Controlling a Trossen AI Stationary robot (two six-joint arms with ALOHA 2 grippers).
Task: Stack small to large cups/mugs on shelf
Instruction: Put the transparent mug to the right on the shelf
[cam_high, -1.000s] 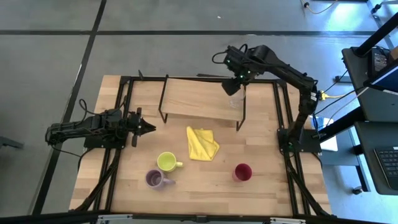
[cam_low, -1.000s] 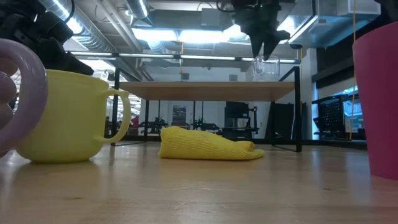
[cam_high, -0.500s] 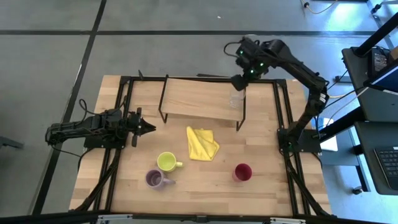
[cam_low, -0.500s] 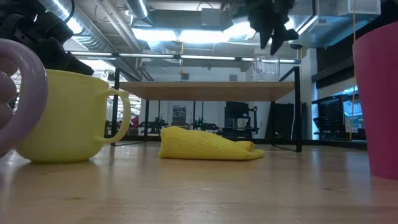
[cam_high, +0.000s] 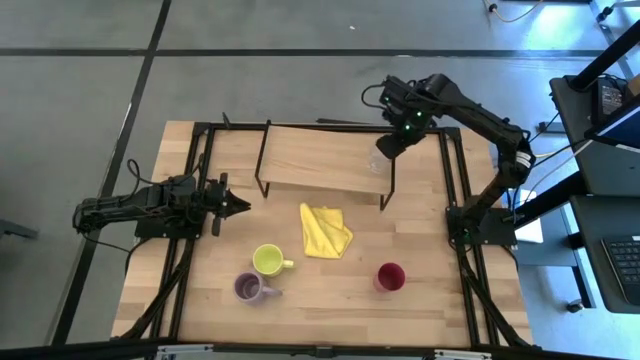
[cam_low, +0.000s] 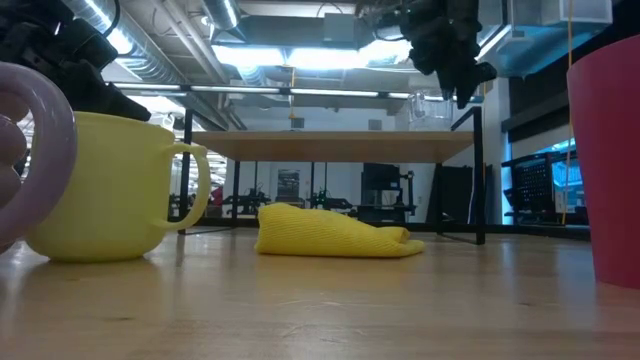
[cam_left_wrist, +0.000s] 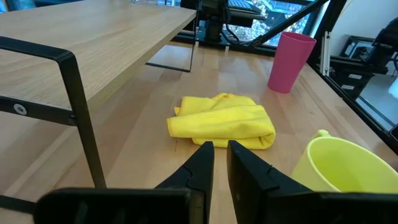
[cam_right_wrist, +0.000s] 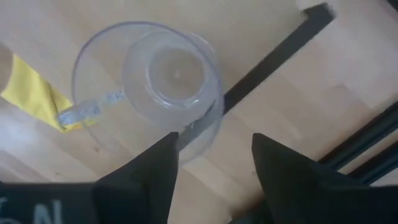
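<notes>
Moving my right gripper (cam_right_wrist: 211, 177) sideways w/ jaws spread and empty; clear glass cup (cam_high: 378, 160) sits at right end of light-wood shelf (cam_high: 310, 160). I stay above it, avoiding its rim. Left gripper (cam_left_wrist: 221, 168) waits, pinched together.

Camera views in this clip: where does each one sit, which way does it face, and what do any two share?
High view: overhead, straight down on the table; both arms show, right gripper above the clear glass on the shelf.
Low view: table height, level across; yellow-green mug close, right arm overhead.
Left wrist view: forward past its own shut fingers at the yellow cloth.
Right wrist view: down past open fingers onto the glass.
Shared: cloth in all four.
</notes>
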